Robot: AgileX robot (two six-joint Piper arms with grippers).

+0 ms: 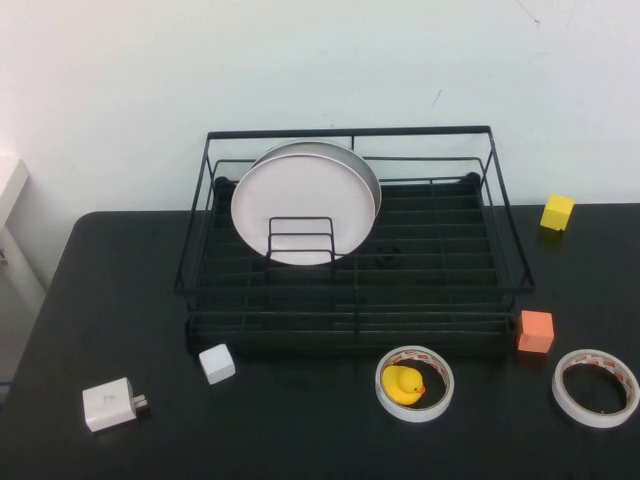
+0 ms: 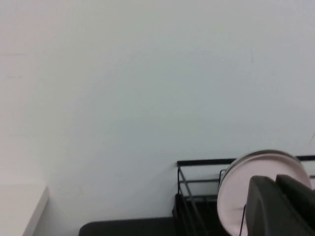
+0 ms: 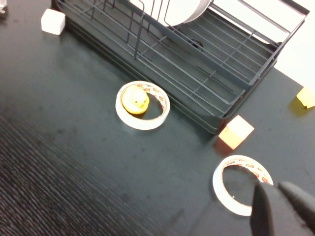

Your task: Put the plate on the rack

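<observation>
The plate (image 1: 303,208) already stands upright in the rack (image 1: 430,270), leaning on the grey-white plate (image 1: 362,165) behind it with the wire divider (image 1: 300,240) in front. The left end effector (image 2: 283,206) is raised, facing the wall beside the rack; the right end effector (image 3: 285,209) hangs over the table (image 3: 74,147) near a tape ring (image 3: 242,184). Neither seems to hold anything, and both are shut, so retreat well clear of the rails.

pale pink plate (image 1: 300,205) before a grey-white plate (image 1: 368,177) in the black wire rack (image 1: 430,262), yellow duck (image 1: 402,384) in a white tape ring (image 1: 440,391) with red print, orange cube (image 1: 536,331), yellow cube (image 1: 557,212), white cube (image 1: 217,363), black table (image 1: 300,430)
</observation>
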